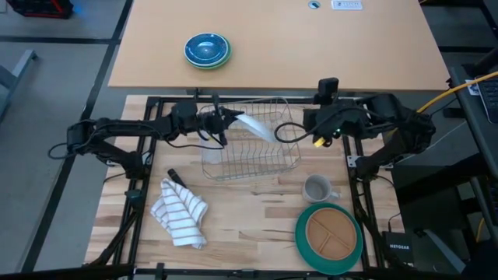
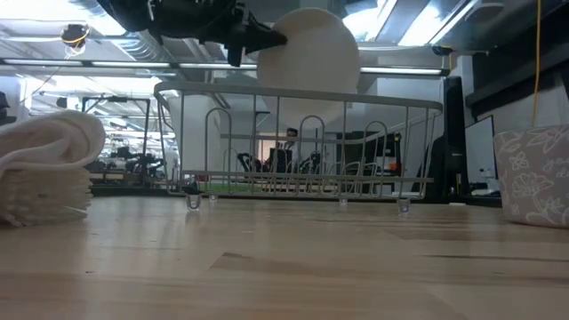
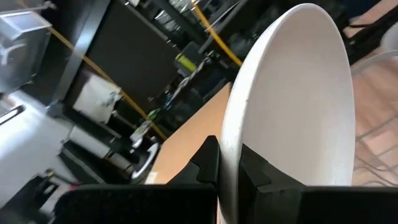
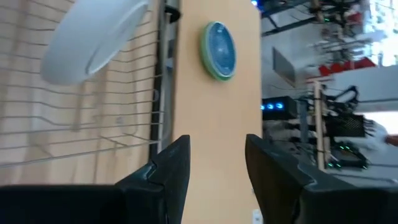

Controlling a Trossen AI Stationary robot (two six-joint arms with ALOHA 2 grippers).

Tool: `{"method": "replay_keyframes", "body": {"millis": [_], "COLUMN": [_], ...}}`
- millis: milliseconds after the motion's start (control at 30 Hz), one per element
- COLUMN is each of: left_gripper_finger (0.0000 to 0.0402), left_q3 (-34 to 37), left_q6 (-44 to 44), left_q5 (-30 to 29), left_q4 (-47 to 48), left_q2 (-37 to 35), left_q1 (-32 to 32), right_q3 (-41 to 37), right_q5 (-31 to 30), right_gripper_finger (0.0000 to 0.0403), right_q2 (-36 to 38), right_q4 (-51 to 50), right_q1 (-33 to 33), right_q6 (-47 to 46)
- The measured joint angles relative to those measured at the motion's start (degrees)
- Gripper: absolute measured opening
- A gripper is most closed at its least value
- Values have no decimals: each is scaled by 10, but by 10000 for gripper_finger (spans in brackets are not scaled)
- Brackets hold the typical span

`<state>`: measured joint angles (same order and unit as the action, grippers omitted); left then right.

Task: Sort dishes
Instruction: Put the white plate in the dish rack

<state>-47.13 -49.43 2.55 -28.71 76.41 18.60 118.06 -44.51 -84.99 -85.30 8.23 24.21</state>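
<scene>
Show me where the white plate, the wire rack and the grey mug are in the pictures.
white plate (image 2: 311, 49): low view, on its broad face.
wire rack (image 1: 249, 163): high view, on its near wall.
grey mug (image 1: 317, 188): high view, on its rim.

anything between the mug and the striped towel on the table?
Nothing: in the high view, bare wood runs from the towel to the mug; the rack sits farther back.

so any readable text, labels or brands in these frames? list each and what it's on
"NETGEAR": faint white letters on the black box at the table's front right corner, high view; only just legible.
White label at the far edge of the tan tabletop: has print, too small to read.
Nothing readable on the white plate, dish rack, striped towel or mug.
</scene>
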Motion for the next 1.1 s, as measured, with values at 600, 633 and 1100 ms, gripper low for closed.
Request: {"method": "replay_keyframes", "body": {"millis": [600,633,1100], "left_gripper_finger": [3,4,3], "left_q3": [0,0,0], "left_q6": [7,7,-29], "left_q5": [255,264,435], "left_q4": [32,32,25], "left_q2": [0,0,25], "left_q1": [109,115,189], "right_q3": [-97,-102,-191], "right_q5": [69,69,97], "right_gripper_finger": [159,159,159], "right_q2": [0,0,-4], "right_q4": [19,24,105], "right_q1": [0,0,0], "right_q6": [0,0,0]}}
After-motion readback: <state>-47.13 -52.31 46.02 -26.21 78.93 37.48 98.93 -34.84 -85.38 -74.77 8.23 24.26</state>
